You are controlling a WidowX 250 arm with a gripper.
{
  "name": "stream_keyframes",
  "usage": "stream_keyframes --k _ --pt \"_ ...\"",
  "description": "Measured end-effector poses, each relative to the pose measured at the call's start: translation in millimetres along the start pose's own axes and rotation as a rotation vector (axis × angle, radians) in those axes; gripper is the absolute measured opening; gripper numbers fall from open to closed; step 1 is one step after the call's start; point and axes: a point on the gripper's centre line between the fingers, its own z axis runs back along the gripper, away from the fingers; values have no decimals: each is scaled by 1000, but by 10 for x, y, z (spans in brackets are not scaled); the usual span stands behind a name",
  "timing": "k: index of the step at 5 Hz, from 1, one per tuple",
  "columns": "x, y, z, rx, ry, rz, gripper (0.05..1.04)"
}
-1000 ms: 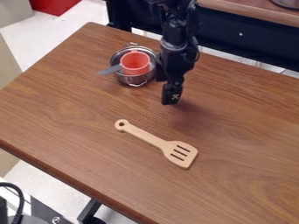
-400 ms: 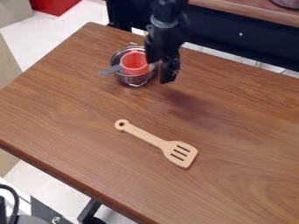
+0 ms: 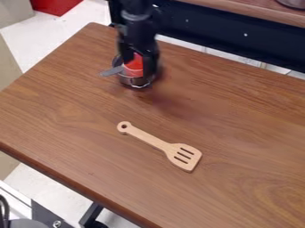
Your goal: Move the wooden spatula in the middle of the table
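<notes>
The metal pot point(image 3: 138, 83) stood upright on the brown wooden table point(image 3: 238, 116) and served as the landmark. The wooden spatula point(image 3: 156, 142) lay flat on the table, well apart from the pot, below it and somewhat to its right in the camera view. Its handle ran at a slant: the end with 1 round hole was nearest the pot, almost straight below it, while the broad blade with its 3 slots was farther off, to the lower right of the pot.

The black arm point(image 3: 140, 29) came from above the pot in the view and hung down over it. The pincer point(image 3: 138, 70) was in front of the pot's upper and right parts as seen by the camera, and well apart from the spatula. Its 2 fingers were apart, with red showing between them; whether either touched the pot or its contents, I could not tell.

Inside the pot sat a red cup point(image 3: 133, 67), partly hidden by the pincer. A flat grey handle point(image 3: 111, 71) stuck out over the pot's left side. A soft dark shadow fell on the wood to the lower right of the pot.

Past the table's far edge, above and to the right of the pot, was a black panel point(image 3: 220, 33). A red object point(image 3: 56, 5) was on the pale floor point(image 3: 59, 33), up and to the left of the pot.
</notes>
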Motion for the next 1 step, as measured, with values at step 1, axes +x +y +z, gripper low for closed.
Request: stream_keyframes --k 1 --pt "-101 172 66 -42 4 45 1001"
